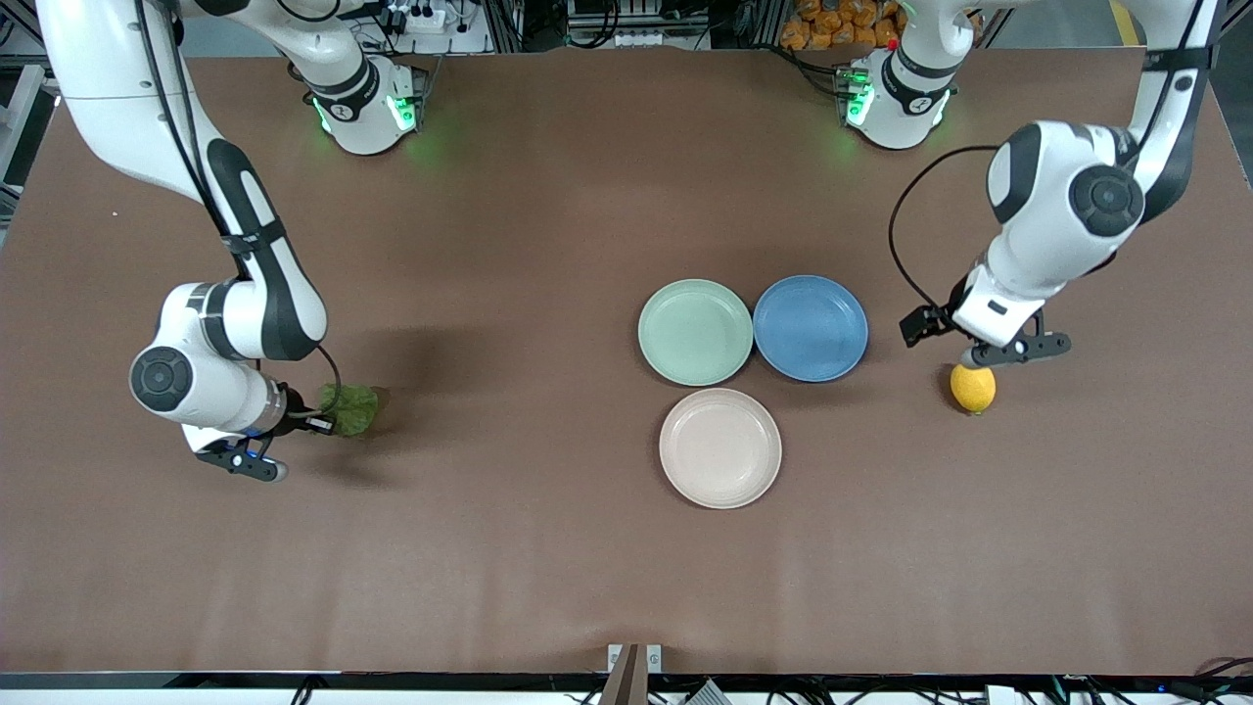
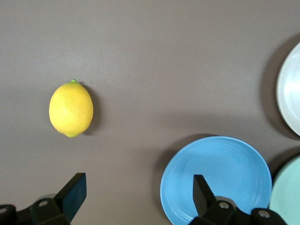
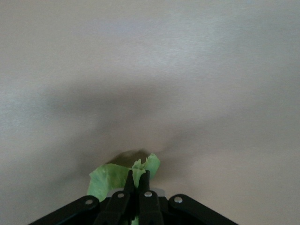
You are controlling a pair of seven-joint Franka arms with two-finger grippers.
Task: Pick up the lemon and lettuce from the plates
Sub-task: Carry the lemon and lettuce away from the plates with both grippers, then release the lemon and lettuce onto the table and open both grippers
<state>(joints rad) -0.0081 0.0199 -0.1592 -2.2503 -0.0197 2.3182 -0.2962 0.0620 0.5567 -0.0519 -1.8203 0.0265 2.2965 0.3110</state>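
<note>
A: While I hang over the desk (image 1: 548, 568) at the right arm's end, my right gripper (image 3: 137, 178) is pinched together on the lettuce (image 1: 348, 408). The right wrist view shows the fingers closed on a pale green leaf edge; the front view only shows the clump at the gripper's tip, low over the brown surface, its shadow beneath.

B: And the lemon?

A: The lemon (image 1: 972, 388) lies on the desk toward the left arm's end, beside the blue plate (image 1: 811, 327) but well apart from it. My left gripper (image 2: 136, 194) hovers high above the desk, off to its side, fingers spread wide, nothing between them. The left wrist view shows the lemon's small green stem nub; the front view does not.

B: Plates?

A: The mint green plate (image 1: 695, 331) touches the blue one; the beige plate (image 1: 719, 447) sits nearer the camera, just beside both.

B: Surroundings?

A: Brown matte covering on the desk. Green lights glow at both arm bases; cables and racks run along the edge by the bases.
</note>
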